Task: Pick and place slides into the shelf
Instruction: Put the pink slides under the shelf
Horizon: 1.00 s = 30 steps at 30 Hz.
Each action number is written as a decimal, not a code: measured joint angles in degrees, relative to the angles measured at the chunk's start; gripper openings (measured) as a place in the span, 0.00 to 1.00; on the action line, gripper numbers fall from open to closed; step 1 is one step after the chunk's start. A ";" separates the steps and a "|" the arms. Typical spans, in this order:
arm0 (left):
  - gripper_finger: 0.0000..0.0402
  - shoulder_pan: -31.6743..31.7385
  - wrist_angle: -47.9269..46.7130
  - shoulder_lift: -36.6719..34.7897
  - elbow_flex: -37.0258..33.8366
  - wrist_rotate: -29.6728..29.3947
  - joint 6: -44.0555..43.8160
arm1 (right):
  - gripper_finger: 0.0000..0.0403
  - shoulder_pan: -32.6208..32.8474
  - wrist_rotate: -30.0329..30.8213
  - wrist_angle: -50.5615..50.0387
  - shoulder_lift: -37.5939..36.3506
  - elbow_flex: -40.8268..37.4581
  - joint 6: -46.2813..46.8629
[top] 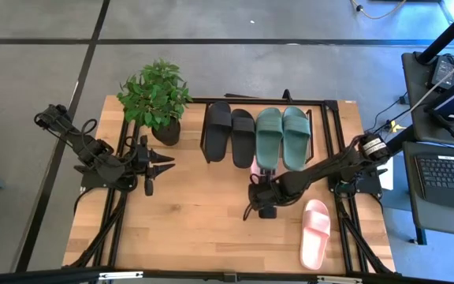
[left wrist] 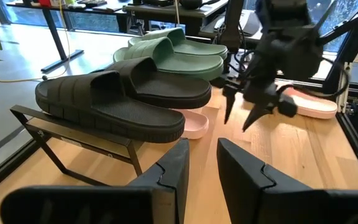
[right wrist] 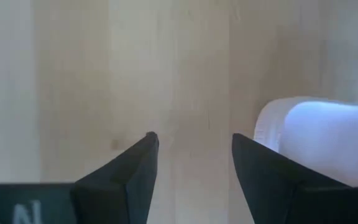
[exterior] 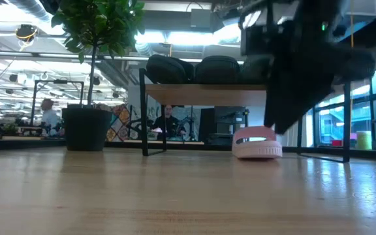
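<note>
The shelf (exterior: 201,93) stands at the table's far side. On its top board lie the black pair (top: 228,132) and the dark green pair (top: 282,136), soles down. One pale pink slide (exterior: 257,143) rests on the table under the shelf, its end sticking out (top: 255,166). The other pink slide (top: 315,233) lies on the table near the right front. My right gripper (top: 254,207) hangs open, fingers pointing down, over bare table just in front of the shelf, with a pink slide's end (right wrist: 316,140) beside one finger. My left gripper (top: 164,164) waits open left of the shelf.
A potted plant (top: 156,99) stands at the shelf's far left corner. Black frame rails (top: 117,229) run along the table's left and right sides. Bare wood (top: 203,229) stretches across the near half of the table. People sit in the room behind (exterior: 167,121).
</note>
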 joint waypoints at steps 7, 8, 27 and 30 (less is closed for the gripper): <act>0.19 0.01 -0.08 -0.02 0.00 -0.01 0.42 | 0.51 4.77 -0.15 -11.14 -2.09 4.97 2.17; 0.19 0.01 -0.23 0.00 0.00 0.00 0.44 | 0.51 5.58 -0.07 -12.00 -3.38 4.95 3.36; 0.19 0.02 -1.24 0.00 0.00 -2.88 3.45 | 0.51 26.40 -16.68 -20.67 -11.76 4.88 41.36; 0.19 0.01 -1.68 -0.01 0.00 -2.96 3.45 | 0.51 29.76 -16.73 -23.48 -11.51 4.88 48.29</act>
